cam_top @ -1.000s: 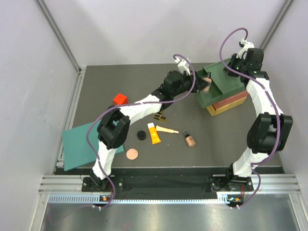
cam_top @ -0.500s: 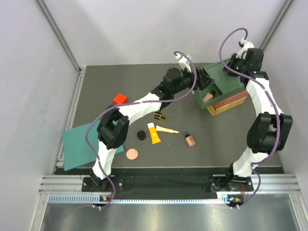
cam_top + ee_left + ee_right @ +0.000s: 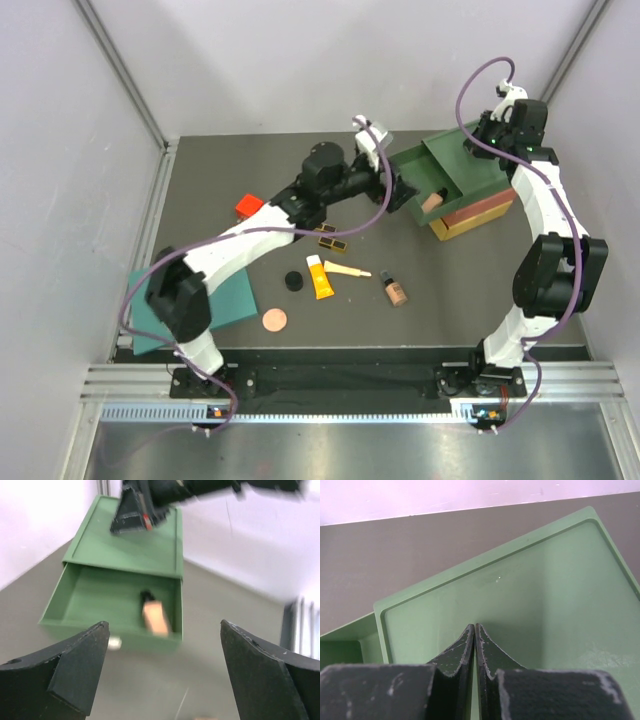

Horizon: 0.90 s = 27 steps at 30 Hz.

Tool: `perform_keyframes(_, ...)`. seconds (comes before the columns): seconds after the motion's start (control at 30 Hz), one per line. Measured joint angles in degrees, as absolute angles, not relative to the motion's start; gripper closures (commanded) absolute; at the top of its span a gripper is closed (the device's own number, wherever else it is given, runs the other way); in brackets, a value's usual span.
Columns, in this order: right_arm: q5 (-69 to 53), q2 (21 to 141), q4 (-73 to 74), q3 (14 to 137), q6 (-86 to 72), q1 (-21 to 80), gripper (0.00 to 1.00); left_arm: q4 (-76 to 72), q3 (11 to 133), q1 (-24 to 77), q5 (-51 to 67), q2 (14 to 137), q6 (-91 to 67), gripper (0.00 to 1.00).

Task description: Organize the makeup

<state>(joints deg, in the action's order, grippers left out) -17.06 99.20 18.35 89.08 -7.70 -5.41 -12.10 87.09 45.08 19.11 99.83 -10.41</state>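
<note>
A beige black-capped bottle (image 3: 432, 200) (image 3: 155, 619) lies inside the open green drawer (image 3: 412, 171) (image 3: 100, 597). My left gripper (image 3: 393, 187) (image 3: 164, 625) hangs open just in front of that drawer, holding nothing. My right gripper (image 3: 480, 140) (image 3: 475, 626) is shut, its tips resting on the green top of the drawer box (image 3: 530, 595). On the table lie the black-gold palette (image 3: 330, 241), orange tube (image 3: 319, 277), cream stick (image 3: 348, 269), a second beige bottle (image 3: 395, 290), black round compact (image 3: 293, 281) and copper disc (image 3: 274, 319).
The drawer box stacks green over red (image 3: 485, 208) and yellow (image 3: 468, 227) at the back right. A red cube (image 3: 250, 206) sits left of the left arm. A teal sheet (image 3: 165, 295) lies at the front left, partly under the arm. White walls close in the table.
My left gripper has opened, let go of the beige bottle into the green drawer, and drawn back to the left. The right arm has stayed in place.
</note>
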Motion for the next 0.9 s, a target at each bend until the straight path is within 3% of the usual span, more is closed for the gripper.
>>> perform_keyframes(0.27, -17.1, 99.4, 18.6, 89.4, -7.7, -5.4, 0.95, -2.7, 70.4, 45.1, 22.0, 88.2, 9.7, 0.02)
perform_keyframes(0.63, -17.3, 99.5, 18.5, 89.4, -7.7, -5.4, 0.95, 9.6, 65.1, 46.2, 20.5, 95.2, 24.2, 0.04)
perform_keyframes(0.9, -18.1, 100.1, 18.1, 89.8, -7.7, -5.4, 0.95, 10.7, 65.6, 46.7, 20.8, 102.3, 28.0, 0.12)
